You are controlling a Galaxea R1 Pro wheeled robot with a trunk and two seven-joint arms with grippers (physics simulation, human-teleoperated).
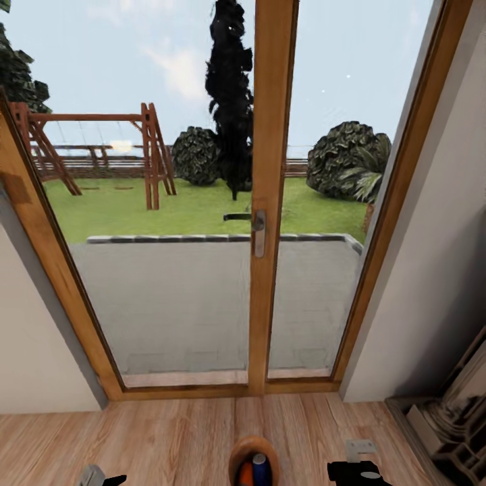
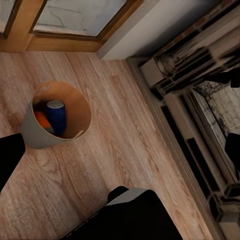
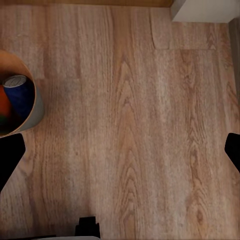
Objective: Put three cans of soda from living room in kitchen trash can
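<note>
1. The glass door (image 1: 273, 202) with its wood frame took up most of the head view; a dark handle (image 1: 243, 217) sat on the middle post.
2. Through the panes: a grey patio (image 1: 202, 297), a lawn, a wooden swing frame (image 1: 94, 152), a tall dark tree (image 1: 231, 88) and round bushes.
3. The bin (image 1: 253, 449) stood on the plank floor (image 1: 155, 439) just in front of the door's middle post, at the bottom edge of the head view.
4. Inside the bin lay a blue can (image 2: 56, 116) and an orange can (image 2: 42, 121), touching each other (a third can could not be made out).
5. In the left wrist view the bin (image 2: 35, 135) showed a pale outer wall and a brown inside, upright on the floor.
6. To the right of the door ran a white wall (image 1: 432, 256), and past its foot stood a fireplace surround (image 1: 452, 418) (pale mouldings, dark inner frame).
7. The left gripper (image 1: 101, 478) sat low, left of the bin; its fingers stood spread wide at either edge of the left wrist view, holding nothing.
8. The right gripper (image 1: 354, 469) sat right of the bin, clear of it; its fingers also stood spread wide over bare floor, empty.
9. In the right wrist view the bin (image 3: 36, 107) lay off beside one finger, the blue can (image 3: 18, 92) visible within.
</note>
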